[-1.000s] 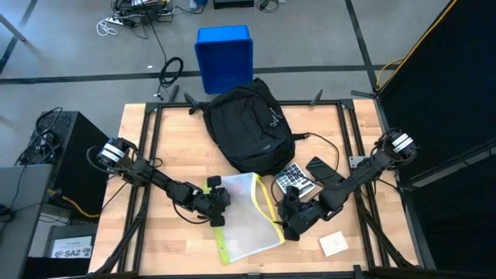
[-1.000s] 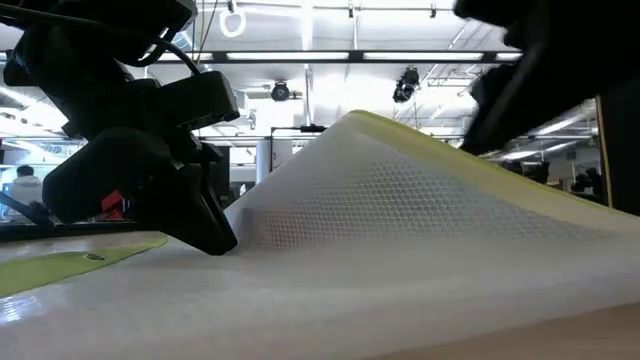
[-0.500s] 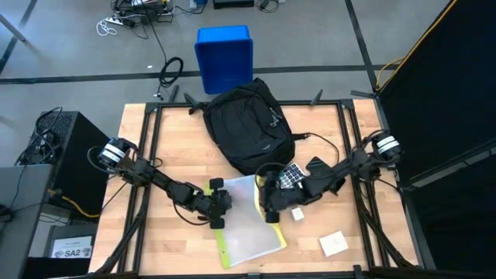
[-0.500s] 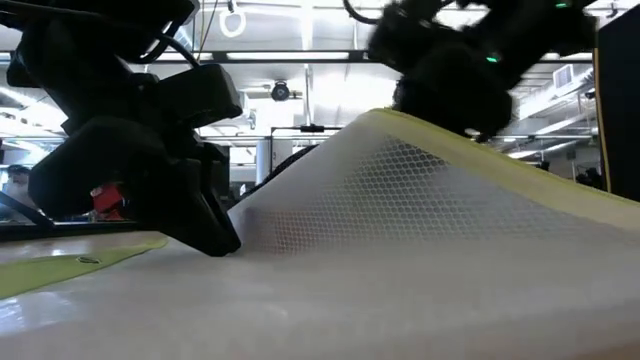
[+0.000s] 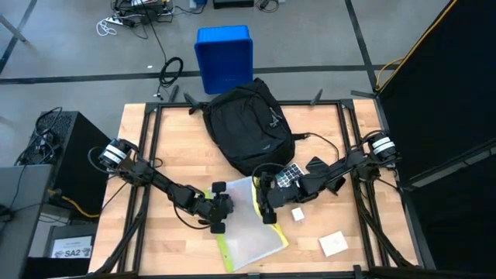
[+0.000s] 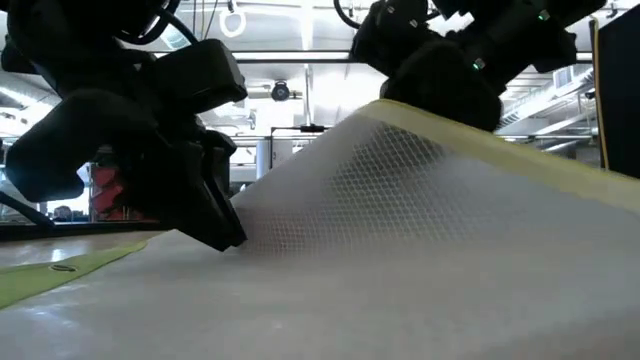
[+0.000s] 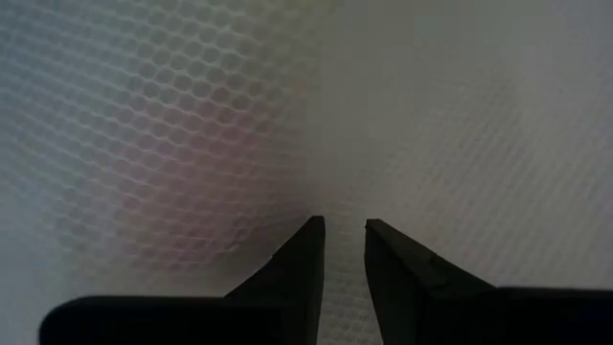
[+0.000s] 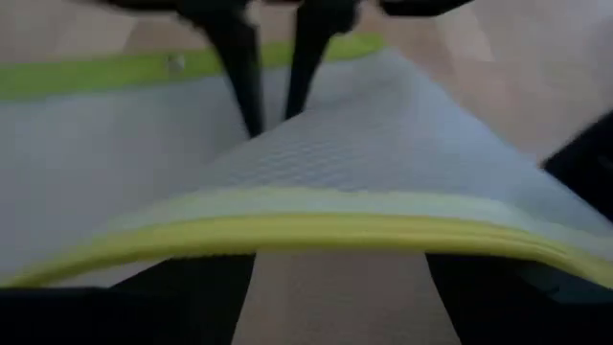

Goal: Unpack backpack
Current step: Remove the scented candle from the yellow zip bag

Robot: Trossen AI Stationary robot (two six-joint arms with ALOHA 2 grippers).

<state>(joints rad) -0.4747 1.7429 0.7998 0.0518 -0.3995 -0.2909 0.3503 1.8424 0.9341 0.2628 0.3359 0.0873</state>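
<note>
High view: my right claw point(image 5: 266, 208), now spread at the mesh pouch's point(image 5: 246, 232) yellow edge, has swung in from beside it; left claw point(image 5: 219, 215) is slightly open over the mesh; backpack point(image 5: 248, 128) lies behind on the tabletop point(image 5: 155, 248).

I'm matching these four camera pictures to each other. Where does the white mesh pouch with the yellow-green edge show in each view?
High view: mesh pouch lies on the table's near middle, between both grippers.
Low view: the pouch fills most of the picture, humped up on the right.
Left wrist view: its mesh fills the picture.
Right wrist view: the pouch spans the picture.
Shared landmark: its yellow-green edge, absent only from the left wrist view.
</note>
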